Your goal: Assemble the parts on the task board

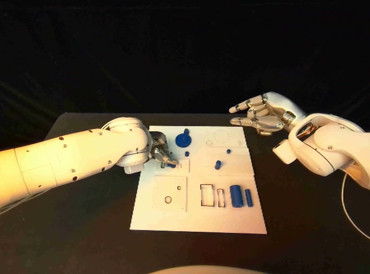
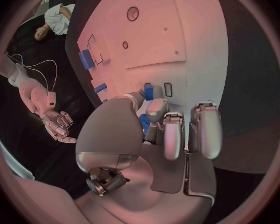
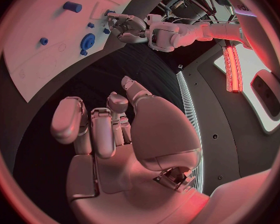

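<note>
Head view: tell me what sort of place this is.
Probably a robotics lab test bench. A white task board with cut-out slots and small blue parts lies on a black table against a dark backdrop, with the left hand working over it and the right hand idle off to the side.

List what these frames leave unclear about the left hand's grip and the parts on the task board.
- Head view: the left hand hides most of the small blue part under its fingers; contact unclear.
- Left wrist view: that part shows only partly, between the thumb and finger tips.
- Right wrist view: the task board is cut off by the circle's rim.
</note>
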{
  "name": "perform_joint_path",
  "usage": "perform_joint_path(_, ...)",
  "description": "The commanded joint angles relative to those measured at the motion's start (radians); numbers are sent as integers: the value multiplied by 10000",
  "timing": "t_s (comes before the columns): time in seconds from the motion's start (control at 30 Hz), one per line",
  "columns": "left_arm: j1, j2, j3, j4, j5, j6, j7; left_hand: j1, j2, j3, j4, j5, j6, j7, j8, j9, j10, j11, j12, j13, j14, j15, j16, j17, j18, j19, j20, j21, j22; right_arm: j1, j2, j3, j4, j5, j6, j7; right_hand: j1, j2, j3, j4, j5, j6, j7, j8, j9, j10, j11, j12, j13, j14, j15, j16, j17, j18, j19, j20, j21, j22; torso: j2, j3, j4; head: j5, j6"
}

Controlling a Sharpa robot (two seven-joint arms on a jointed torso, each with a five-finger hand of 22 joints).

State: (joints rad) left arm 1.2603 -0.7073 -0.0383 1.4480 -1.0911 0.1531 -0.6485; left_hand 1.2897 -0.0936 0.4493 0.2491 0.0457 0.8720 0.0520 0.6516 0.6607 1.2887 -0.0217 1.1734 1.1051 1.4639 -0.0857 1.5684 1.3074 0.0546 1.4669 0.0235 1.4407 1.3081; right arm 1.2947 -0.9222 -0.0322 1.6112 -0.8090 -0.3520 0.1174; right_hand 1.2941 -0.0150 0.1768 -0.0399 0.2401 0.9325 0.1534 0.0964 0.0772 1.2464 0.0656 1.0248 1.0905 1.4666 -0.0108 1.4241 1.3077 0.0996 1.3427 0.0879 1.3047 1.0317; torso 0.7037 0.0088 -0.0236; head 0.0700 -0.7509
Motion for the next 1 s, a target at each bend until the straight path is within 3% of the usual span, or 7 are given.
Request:
perform_joint_path(0.03,-24,-10,-21,-21,-179,542,5,44,64,1466,-1379,59,-8,-41,32,27,76,-8,41,6,1069,48,24,2634,-64,43,65,-50,427,-6,3,2,-9,-46,99,-12,-59,-34,5,39,32,35,39,46,-9,-75,-9,-40,-9,518,-34,-45,202,23,-73,11,-52,-15,-1,0,-1,5,-7)
perform_joint_path(0.5,-23,177,-38,-173,-101,603,-7,-398,50,1504,-1237,39,75,-63,112,130,138,-18,111,71,1069,45,24,2634,-71,56,63,-39,466,-6,-5,2,17,-48,105,0,-72,-28,4,47,34,39,37,50,-11,-72,-10,-36,-11,517,-35,-52,196,23,-75,12,-56,-18,1,3,-4,9,-32)
perform_joint_path(1.0,-23,436,-65,-379,31,809,52,-1774,48,946,-416,36,397,-176,285,313,293,-107,275,220,1069,-26,24,2634,-93,120,-1,21,593,-8,1,2,20,-40,151,9,-81,-19,6,54,41,42,36,53,-13,-77,-11,-47,-25,512,-36,-69,173,31,-93,12,-79,-60,4,14,0,29,-59)
